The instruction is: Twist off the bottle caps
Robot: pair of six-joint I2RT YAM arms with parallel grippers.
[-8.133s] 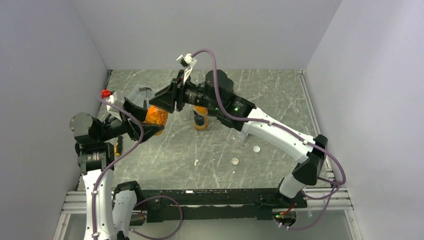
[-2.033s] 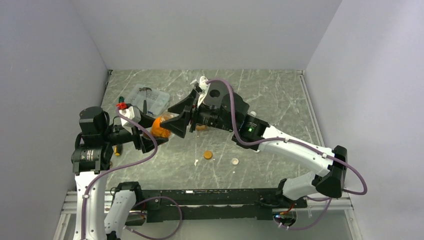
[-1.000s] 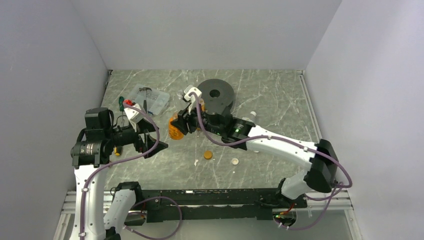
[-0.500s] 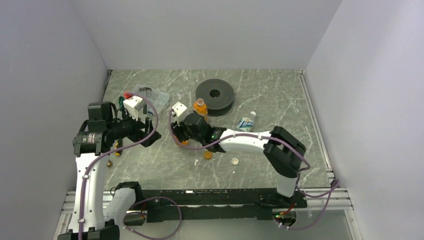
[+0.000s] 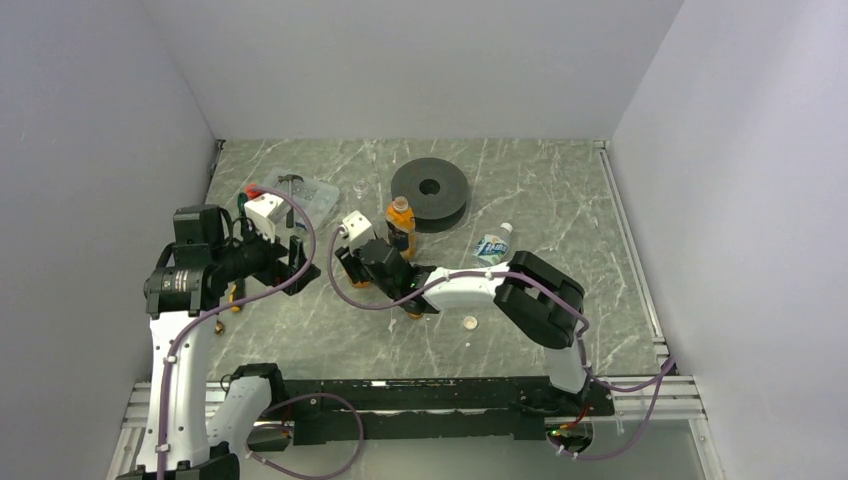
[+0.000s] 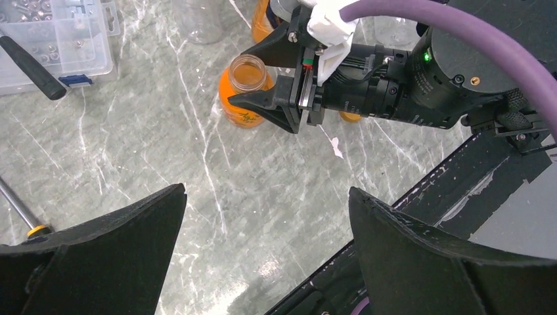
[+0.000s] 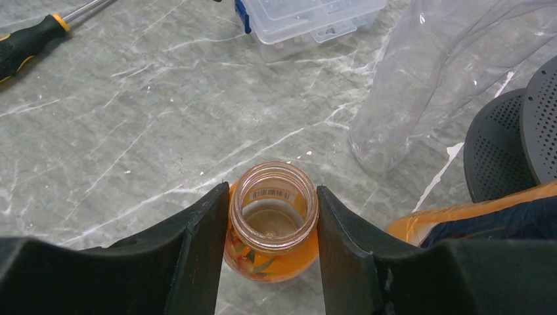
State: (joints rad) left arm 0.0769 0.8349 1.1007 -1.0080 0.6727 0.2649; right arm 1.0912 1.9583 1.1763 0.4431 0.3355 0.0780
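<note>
Lettering is showing only as a small barcode-like strip on the neck of the short orange bottle (image 7: 263, 262), too fine to read. The dark blue label on the tall orange bottle (image 5: 400, 230) is not resolving either. The right tool (image 7: 271, 197) is gripping the uncapped neck of the short orange bottle, which is standing upright on the bench (image 5: 540, 190) left of centre. The left tool (image 6: 266, 193) is hovering wide open further left. A black disc (image 5: 430, 187), an upright clear bottle (image 5: 492, 245) and a white cap (image 5: 468, 322) are to the right. A parts box (image 5: 305, 193) is sitting far left.
</note>
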